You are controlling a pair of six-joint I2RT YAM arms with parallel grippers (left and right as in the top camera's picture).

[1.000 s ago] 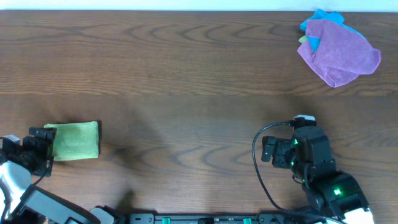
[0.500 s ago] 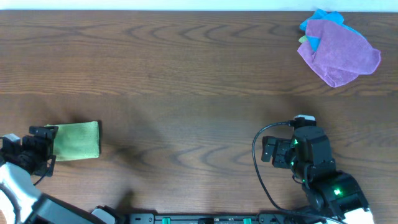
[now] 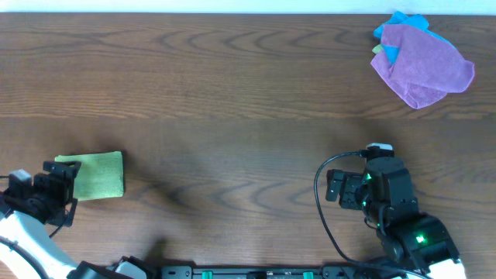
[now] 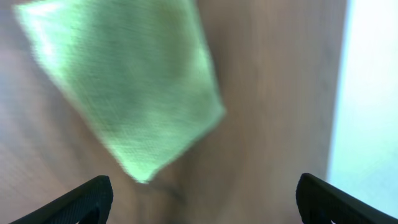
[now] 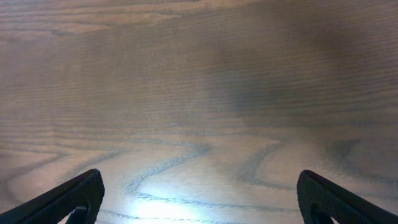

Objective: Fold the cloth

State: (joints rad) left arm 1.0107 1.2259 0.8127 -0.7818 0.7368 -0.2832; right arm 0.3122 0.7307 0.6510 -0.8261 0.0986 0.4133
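Observation:
A green cloth (image 3: pixel 98 175), folded into a small rectangle, lies flat on the wooden table at the near left. It fills the upper left of the blurred left wrist view (image 4: pixel 124 81). My left gripper (image 3: pixel 60 182) is open and empty just left of the cloth, its fingertips apart (image 4: pixel 202 199) with bare table between them. My right gripper (image 3: pixel 335 188) is open and empty at the near right, over bare wood (image 5: pixel 199 199).
A pile of cloths lies at the far right corner: a purple one (image 3: pixel 422 66) on top of a blue one (image 3: pixel 399 23). The table's near edge (image 4: pixel 339 93) shows in the left wrist view, close to the green cloth.
My left gripper has risen and edged slightly right, toward the green cloth, which stays folded in place. The right arm has not moved.

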